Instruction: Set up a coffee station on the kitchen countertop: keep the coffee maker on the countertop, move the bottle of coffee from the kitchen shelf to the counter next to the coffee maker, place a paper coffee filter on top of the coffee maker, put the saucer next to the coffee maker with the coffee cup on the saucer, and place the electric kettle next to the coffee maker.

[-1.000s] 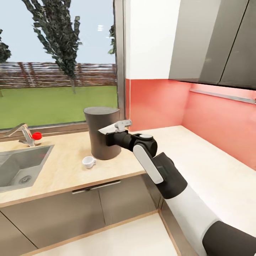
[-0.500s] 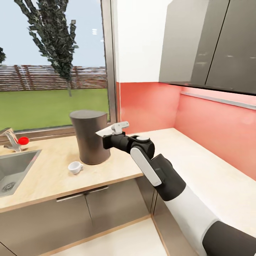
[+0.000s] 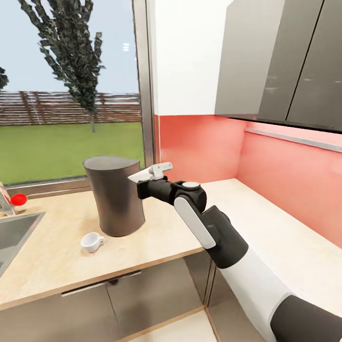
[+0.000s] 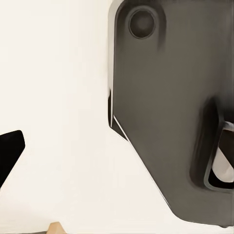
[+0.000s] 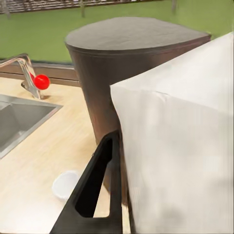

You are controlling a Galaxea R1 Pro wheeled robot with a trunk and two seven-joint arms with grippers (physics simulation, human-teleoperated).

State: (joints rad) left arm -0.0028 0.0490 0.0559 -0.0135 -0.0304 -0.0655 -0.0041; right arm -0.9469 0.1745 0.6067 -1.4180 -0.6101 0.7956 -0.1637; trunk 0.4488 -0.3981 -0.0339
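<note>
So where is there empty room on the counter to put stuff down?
Bare wood lies on the kitchen countertop between the sink and the coffee cup, and along the pink wall. It is crowded where the right gripper holds the paper coffee filter beside the coffee maker.

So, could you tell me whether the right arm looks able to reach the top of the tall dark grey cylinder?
Probably yes: the right claw holds the whitish folded paper beside the cylinder's upper edge.

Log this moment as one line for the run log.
right gripper: shut on paper coffee filter, beside coffee maker top | coffee cup: on kitchen countertop, no saucer under it | filter: not yet placed
</note>
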